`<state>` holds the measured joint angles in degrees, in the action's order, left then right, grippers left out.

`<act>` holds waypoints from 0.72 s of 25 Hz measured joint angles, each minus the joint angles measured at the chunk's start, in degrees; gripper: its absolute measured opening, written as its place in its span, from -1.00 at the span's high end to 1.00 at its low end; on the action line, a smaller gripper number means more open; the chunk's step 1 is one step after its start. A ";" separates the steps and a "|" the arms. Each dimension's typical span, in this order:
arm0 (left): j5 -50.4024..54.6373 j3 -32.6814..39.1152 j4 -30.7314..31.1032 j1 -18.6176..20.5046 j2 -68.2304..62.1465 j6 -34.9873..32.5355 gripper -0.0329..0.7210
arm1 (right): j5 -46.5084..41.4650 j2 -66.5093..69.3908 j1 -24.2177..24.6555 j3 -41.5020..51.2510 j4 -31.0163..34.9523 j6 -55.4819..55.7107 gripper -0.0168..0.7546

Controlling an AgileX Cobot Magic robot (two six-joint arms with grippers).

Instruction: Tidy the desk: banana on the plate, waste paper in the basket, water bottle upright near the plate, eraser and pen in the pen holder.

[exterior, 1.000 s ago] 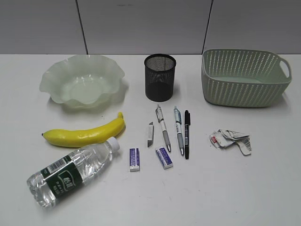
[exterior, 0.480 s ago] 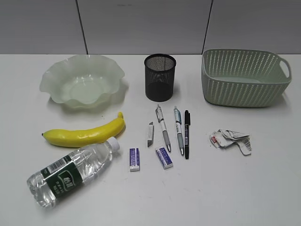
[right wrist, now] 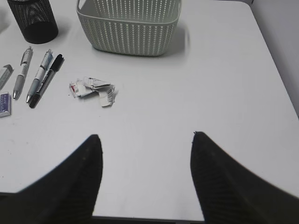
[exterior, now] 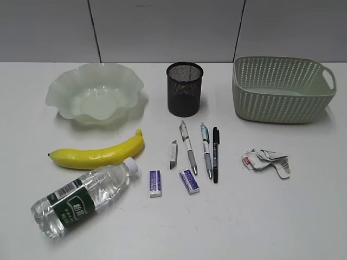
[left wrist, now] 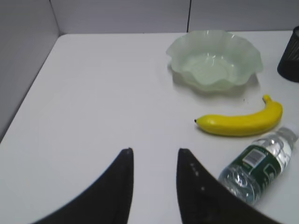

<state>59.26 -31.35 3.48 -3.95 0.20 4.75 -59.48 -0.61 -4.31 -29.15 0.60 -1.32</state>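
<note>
**Even light, soft wrist views**

The light on the desk (exterior: 282,216) was bright and flat, and the shadows lay short and faint. The plate (exterior: 95,92) and the basket (exterior: 282,89) each threw a pale shadow toward the lower right of the exterior frame. That view was sharp, with small highlights on the water bottle (exterior: 81,197). My left wrist view was softer, the banana (left wrist: 240,122) slightly blurred. In both wrist views my fingers (left wrist: 119,191) (right wrist: 70,182) were dark, featureless shapes along the bottom edge.

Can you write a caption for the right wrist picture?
Open right claw above the desk, facing waste paper, pens and basket.
</note>
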 joint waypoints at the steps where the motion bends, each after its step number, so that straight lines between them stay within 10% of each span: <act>1: -2.00 -0.33 0.00 0.00 -0.58 0.00 0.28 | 0.00 0.00 0.00 0.00 0.00 0.00 -0.28; 12: -30.89 -1.65 -6.66 0.00 -30.26 -1.19 0.27 | 0.00 0.00 0.00 0.00 0.00 0.00 -0.28; 18: -28.34 -8.59 -19.75 -0.97 -58.76 -21.46 0.20 | 0.00 0.00 0.00 0.00 0.00 0.00 -0.28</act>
<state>30.91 -39.93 -16.27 -4.92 -58.56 -16.71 -59.48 -0.61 -4.31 -29.15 0.60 -1.32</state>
